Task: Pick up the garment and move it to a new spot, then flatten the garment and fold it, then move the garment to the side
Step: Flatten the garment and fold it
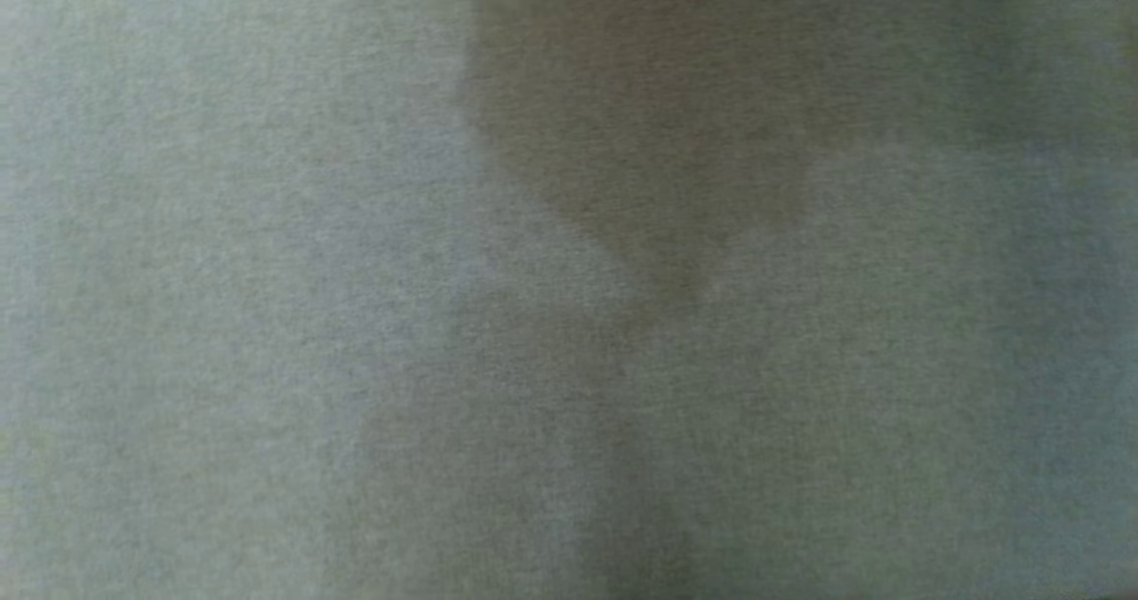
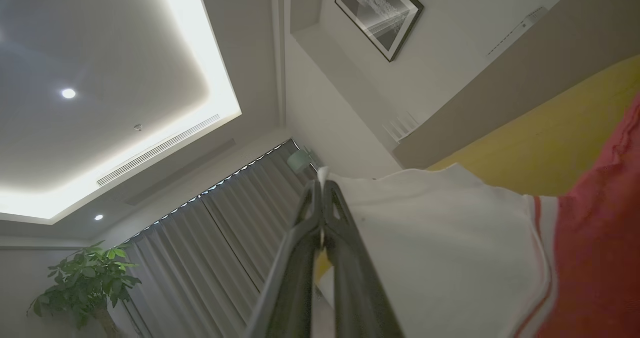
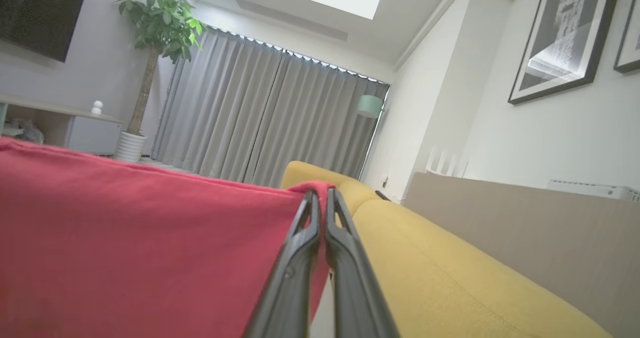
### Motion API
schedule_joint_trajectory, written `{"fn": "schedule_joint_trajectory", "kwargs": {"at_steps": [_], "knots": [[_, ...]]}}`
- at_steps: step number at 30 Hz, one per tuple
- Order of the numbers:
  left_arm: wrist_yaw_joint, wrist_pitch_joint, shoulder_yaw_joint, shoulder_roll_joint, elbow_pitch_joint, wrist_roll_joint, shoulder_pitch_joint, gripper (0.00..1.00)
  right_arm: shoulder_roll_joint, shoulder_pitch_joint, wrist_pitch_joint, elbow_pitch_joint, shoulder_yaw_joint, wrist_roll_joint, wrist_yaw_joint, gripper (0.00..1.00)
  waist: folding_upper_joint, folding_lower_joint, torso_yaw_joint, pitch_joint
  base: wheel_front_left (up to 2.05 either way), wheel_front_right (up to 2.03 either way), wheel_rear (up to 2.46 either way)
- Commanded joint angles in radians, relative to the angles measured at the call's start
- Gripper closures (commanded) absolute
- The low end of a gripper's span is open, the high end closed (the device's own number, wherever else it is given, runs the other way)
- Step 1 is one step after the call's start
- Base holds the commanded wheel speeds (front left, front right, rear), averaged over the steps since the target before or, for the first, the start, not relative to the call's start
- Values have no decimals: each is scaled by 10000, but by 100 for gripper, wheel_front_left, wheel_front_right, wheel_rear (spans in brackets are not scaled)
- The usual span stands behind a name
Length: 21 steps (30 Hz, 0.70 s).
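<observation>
My left gripper [image 2: 322, 184] and right gripper [image 3: 322, 194] have their jaws clenched on the red-and-white cloth garment [image 3: 150, 228], held up near the yellow fabric sofa [image 3: 450, 278] — I fear these thin edge pinches slipping if I stretch it taut.

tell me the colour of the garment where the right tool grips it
Red; the garment in the right tool shows best in the right wrist view.

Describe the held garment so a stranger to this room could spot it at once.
Start at the long mustard-yellow fabric sofa. Beside it, the left gripper and right gripper are each shut on the edge of one cloth garment. Unlike its plain neighbours, it is red with a white, red-striped panel.
</observation>
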Motion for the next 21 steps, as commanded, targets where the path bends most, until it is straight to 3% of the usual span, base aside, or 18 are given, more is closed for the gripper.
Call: {"fn": "schedule_joint_trajectory", "kwargs": {"at_steps": [1, 4, 7, 11, 14, 21], "knots": [[-2, -105, 295, 366, -59, 27, -365, 100, 147, -22, -197, 12, -90, -104, -7, 100, 1, -4, 116, 62, 0, 0, 0], [-115, -266, 179, 481, -12, -89, 112, 100, 299, 326, -490, 661, 29, -129, -7, 100, 1, -4, 172, 32, 0, 0, 0], [-158, -332, -59, 980, -622, -177, 1594, 100, 473, 1202, -880, 1456, 103, -5, -7, 100, 1, -4, 202, -94, 0, 0, 0], [181, -350, -78, 1557, -1924, -575, 3863, 100, 464, 2319, -1243, 1969, 69, 247, -7, 100, 1, -4, 248, -383, 0, 0, 0], [658, -329, -43, 2069, -3160, -958, 5816, 100, 439, 3320, -1444, 2084, -19, 432, -7, 100, 1, -4, 204, -695, 0, 0, 0], [2402, -82, 187, 3190, -5932, -1920, 10371, 100, 512, 6213, -1623, 1210, -221, 682, -7, 100, 1, -4, -65, -1446, 0, 0, 0]]}}
